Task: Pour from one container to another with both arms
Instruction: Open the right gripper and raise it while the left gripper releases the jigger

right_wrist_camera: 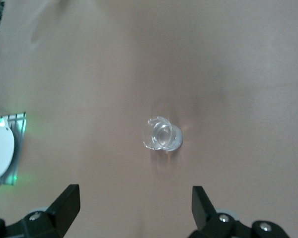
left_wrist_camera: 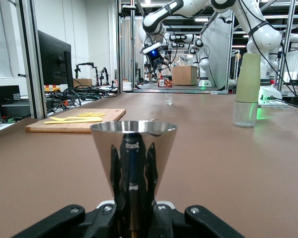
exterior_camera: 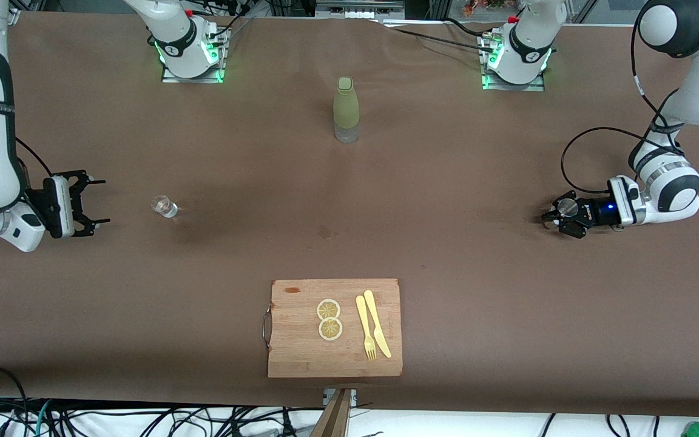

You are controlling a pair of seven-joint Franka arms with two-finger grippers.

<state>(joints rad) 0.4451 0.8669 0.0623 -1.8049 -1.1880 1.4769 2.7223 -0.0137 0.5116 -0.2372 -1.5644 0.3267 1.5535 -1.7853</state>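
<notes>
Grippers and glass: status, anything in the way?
Left gripper shut on metal cone, low at its table end. Right gripper open beside small glass. Bottle upright mid-table. Nothing between.

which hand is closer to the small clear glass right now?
Right. The right hand is open, just beside the small clear glass, toward the right arm's end of the table. The left hand is shut on a metal cone, well away at the left arm's end.

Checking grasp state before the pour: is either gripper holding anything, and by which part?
The left gripper is shut on a shiny conical metal cup, gripped at its narrow base. The right gripper is open, holding nothing, beside the small clear glass.
</notes>
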